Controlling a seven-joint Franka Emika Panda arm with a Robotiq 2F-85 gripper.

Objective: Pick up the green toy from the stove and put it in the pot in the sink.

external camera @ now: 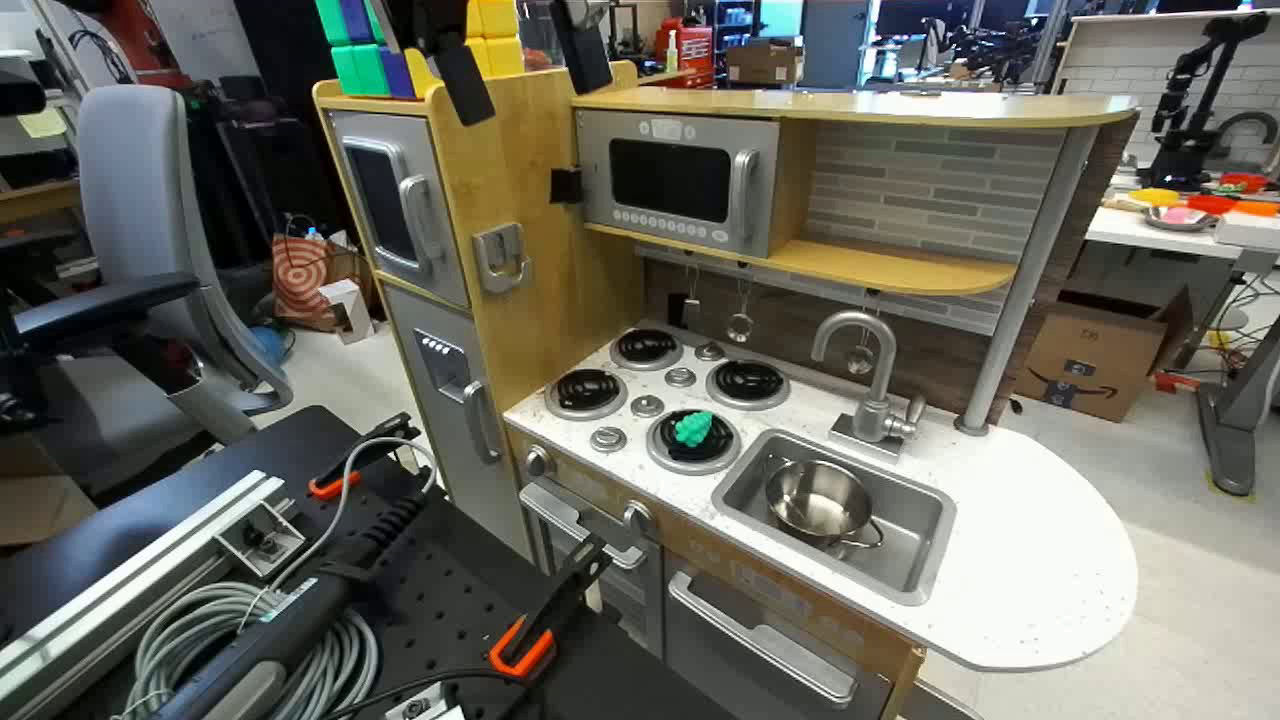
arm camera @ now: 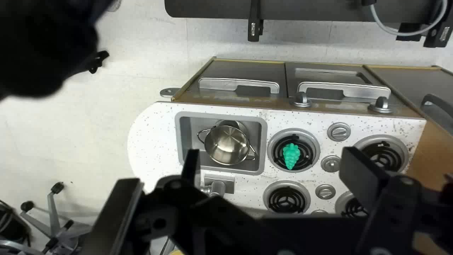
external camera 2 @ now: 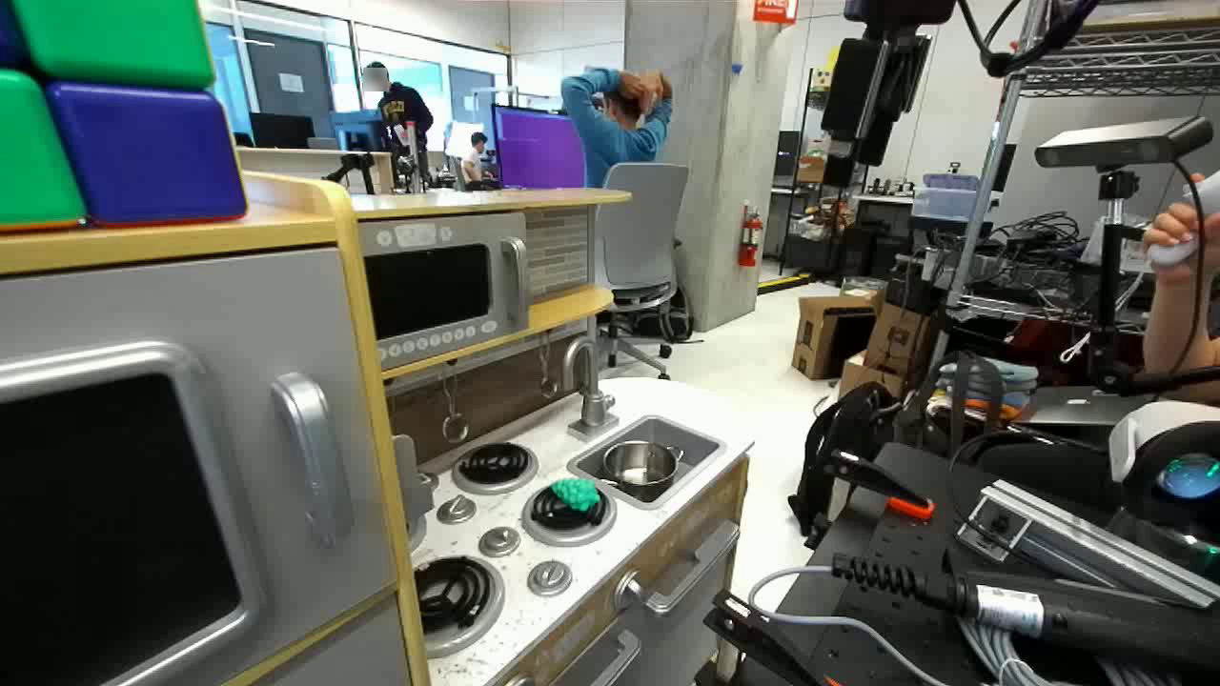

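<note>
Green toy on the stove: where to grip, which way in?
Probably a pinch across the middle of the green toy, straight down from above. It lies on the stove burner beside the sink, longer front to back than across and tapering rearward, so close on its two long sides, short of the narrow tip. The open gripper seems turned to suit in the wrist view.

Robotics lab — mounted camera [external camera 2: 1125, 143], coiled cable [external camera: 350, 650], wire shelving [external camera 2: 1096, 84] — around a toy kitchen [external camera: 805, 412].
</note>
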